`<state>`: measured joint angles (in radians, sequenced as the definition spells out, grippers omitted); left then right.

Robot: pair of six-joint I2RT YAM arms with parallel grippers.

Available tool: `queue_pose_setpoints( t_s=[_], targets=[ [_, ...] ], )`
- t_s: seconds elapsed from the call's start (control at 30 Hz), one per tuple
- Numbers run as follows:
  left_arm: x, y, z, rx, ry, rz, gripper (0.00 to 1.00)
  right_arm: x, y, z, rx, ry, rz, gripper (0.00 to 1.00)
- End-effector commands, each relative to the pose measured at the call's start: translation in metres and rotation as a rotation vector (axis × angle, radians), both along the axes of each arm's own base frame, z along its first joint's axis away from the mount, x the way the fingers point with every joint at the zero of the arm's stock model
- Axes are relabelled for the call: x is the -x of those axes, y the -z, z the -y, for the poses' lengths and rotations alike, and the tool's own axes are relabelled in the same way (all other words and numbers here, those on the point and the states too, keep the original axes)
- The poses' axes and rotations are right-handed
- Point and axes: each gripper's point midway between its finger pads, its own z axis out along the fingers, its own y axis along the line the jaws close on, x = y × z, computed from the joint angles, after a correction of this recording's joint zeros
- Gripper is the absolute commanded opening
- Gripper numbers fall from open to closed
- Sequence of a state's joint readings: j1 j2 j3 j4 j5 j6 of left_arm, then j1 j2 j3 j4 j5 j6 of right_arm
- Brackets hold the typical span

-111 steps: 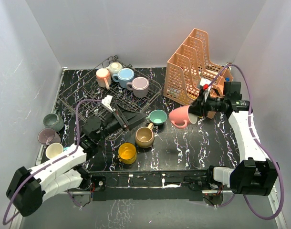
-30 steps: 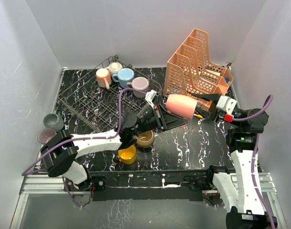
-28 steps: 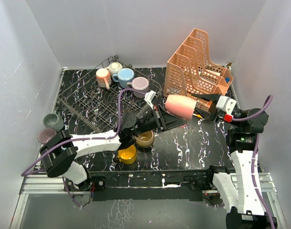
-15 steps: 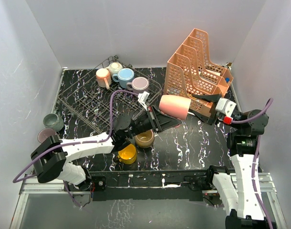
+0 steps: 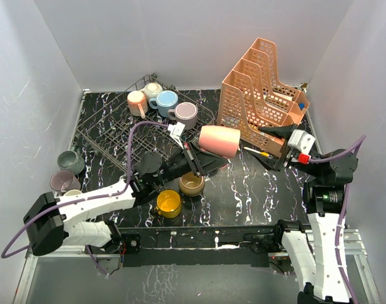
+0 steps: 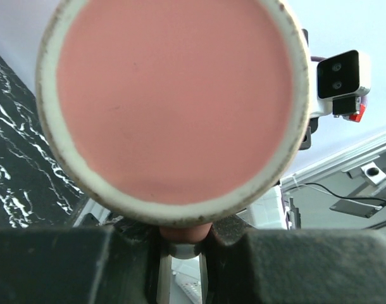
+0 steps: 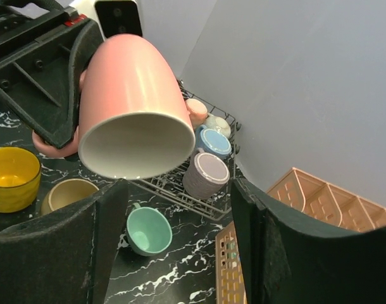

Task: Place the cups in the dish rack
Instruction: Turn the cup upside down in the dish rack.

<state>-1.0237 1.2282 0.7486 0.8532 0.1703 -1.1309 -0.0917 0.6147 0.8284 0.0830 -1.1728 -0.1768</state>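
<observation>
The glossy pink mug (image 5: pixel 218 140), round-sided, pale inside and with a rough speckled foot ring, hangs on its side above the black white-veined counter (image 5: pixel 256 190), between the dark wire dish rack (image 5: pixel 117 136) and the orange perforated organizer (image 5: pixel 262 88). The left hand (image 5: pixel 190 155) is clamped on its handle. The right hand (image 5: pixel 269 145) stands clear of the mug, fingers spread wide, gripping nothing. Four mugs (image 5: pixel 166 100) sit in the rack's far corner
</observation>
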Motion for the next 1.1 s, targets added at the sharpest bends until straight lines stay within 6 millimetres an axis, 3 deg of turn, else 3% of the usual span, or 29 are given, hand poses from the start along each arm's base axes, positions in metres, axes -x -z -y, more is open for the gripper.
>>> queue_pose_setpoints(
  t_s=[0.0,0.2,0.43,0.73,1.07],
  targets=[
    [-0.001,-0.043,-0.030,0.051,-0.100,0.136,0.00,-0.001,-0.016,0.006,-0.061,0.073,-0.051,0.69],
    [-0.012,-0.031,-0.043,-0.058,-0.187,0.151,0.00,-0.013,-0.007,0.009,-0.071,0.097,-0.163,0.71],
    [-0.025,-0.022,-0.057,-0.219,-0.285,0.176,0.00,-0.043,0.028,0.013,-0.048,0.113,-0.391,0.71],
    [-0.048,-0.011,-0.086,-0.434,-0.450,0.208,0.00,-0.058,0.099,0.016,-0.008,0.083,-0.624,0.71],
    [-0.091,0.009,-0.099,-0.683,-0.587,0.251,0.00,-0.067,0.172,0.030,0.096,0.136,-0.638,0.71]
  ],
)
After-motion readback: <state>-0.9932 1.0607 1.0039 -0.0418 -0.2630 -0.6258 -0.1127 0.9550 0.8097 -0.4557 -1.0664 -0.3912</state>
